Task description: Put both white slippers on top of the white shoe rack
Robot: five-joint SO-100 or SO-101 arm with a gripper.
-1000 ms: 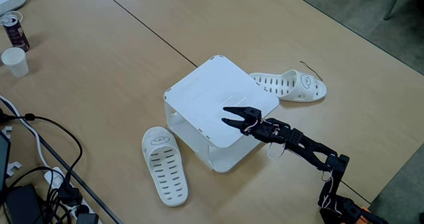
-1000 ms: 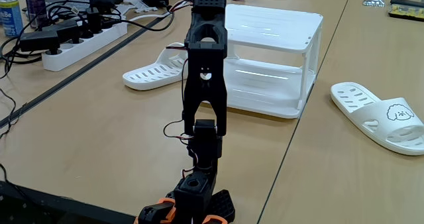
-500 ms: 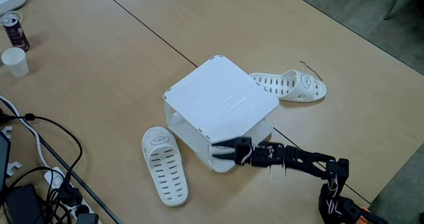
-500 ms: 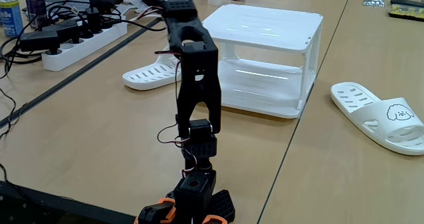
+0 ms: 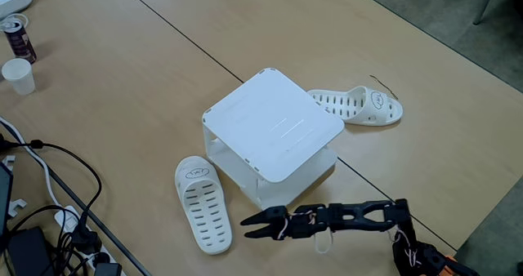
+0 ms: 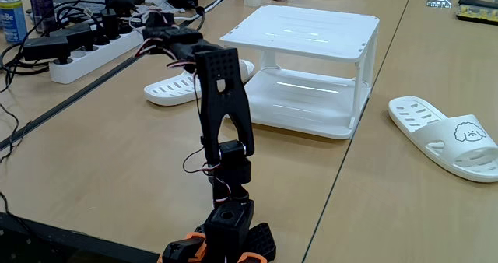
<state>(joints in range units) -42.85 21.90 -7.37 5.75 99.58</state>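
The big wooden tabletop (image 5: 122,72) fills most of the high view, and one white shoe rack (image 5: 274,127) sits in the middle of the frame with nothing on its flat top. One black arm (image 5: 359,215) lies low along the bottom of the frame, and its claw (image 5: 249,224) points left with its two fingers spread open, holding nothing. I count two white slippers: one slipper (image 5: 204,202) lies flat on the tabletop at the lower left of the rack, just beside the claw tips, and the other slipper (image 5: 359,104) lies at the upper right of the rack, well apart from the claw. In the low view the near slipper (image 6: 187,82) is at the upper left behind the arm, and the far one (image 6: 451,138) is at the right edge. I think the step now is to grab the near slipper. To do it well, the claw should stay open, go down over one side edge or the strap, then squeeze firmly so the soft rubber does not slip. Small things sit at the upper left: one paper cup (image 5: 18,75) and one can (image 5: 16,36).
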